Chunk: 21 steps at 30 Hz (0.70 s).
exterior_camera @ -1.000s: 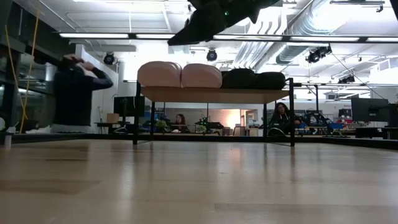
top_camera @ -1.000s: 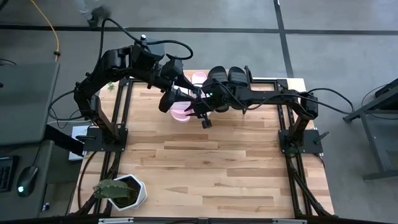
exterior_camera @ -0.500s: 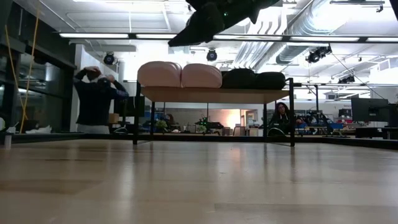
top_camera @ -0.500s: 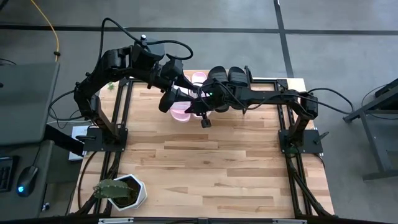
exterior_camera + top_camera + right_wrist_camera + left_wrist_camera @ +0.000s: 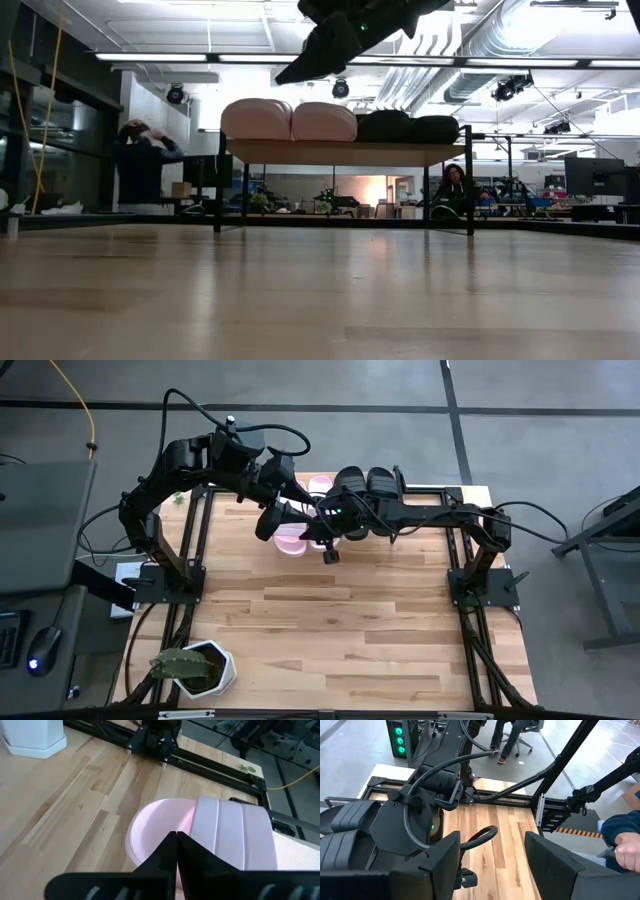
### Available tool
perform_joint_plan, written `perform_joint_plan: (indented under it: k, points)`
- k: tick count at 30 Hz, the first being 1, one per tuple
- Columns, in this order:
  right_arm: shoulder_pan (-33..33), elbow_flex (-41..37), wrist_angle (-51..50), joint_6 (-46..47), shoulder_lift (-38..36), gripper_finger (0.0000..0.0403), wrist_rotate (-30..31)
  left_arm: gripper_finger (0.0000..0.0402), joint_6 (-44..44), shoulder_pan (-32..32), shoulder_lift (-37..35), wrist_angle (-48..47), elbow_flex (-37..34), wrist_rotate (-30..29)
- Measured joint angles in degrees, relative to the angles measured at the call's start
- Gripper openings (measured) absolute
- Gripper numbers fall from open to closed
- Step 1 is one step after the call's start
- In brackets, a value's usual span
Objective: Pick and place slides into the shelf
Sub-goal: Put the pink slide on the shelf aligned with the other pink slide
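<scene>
Jaws of the right gripper (image 5: 176, 840) are closed and empty; they hang just above a pink slide (image 5: 215, 832) without touching it. On the left gripper (image 5: 492, 862) the jaws stand wide open and hold nothing, above the far middle part of the desk (image 5: 340, 640).

All four slides are on the shelf (image 5: 340, 152), at the far side of the desk: two pink ones to the left, and two black slides (image 5: 405, 127) to the right, side by side in one row. From the high view the shelf is mostly hidden under the arms.

I judge a slide to be light and made of soft foam, so it bends a little but does not break. Its sole looks smooth and thick, perhaps too wide for the jaws. The ribbed strap is the better place to take hold: it is raised, thin enough, and the ribs should stop slipping. A grip at the strap's middle would keep the slide level.
</scene>
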Motion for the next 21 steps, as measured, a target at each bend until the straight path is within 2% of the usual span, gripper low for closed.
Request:
perform_joint_plan:
  k: [7, 14, 21]
  points:
    - [0.0, 0.0, -1.2, 0.1, 0.0, 0.0, 0.1, 0.0211, 0.0, 0.0, 0.0, 0.0, 0.0, 0.0]
    - [0.0, 0.0, -0.7, 0.3, 3.9, 0.0, 0.4, 0.0211, 0.0, 0.0, 0.0, -0.1, 0.0, 0.0]
    - [0.0, 0.1, 1.3, -0.3, 5.6, 0.0, 3.1, 0.0211, 0.0, 0.0, 0.0, -0.2, 0.0, -0.1]
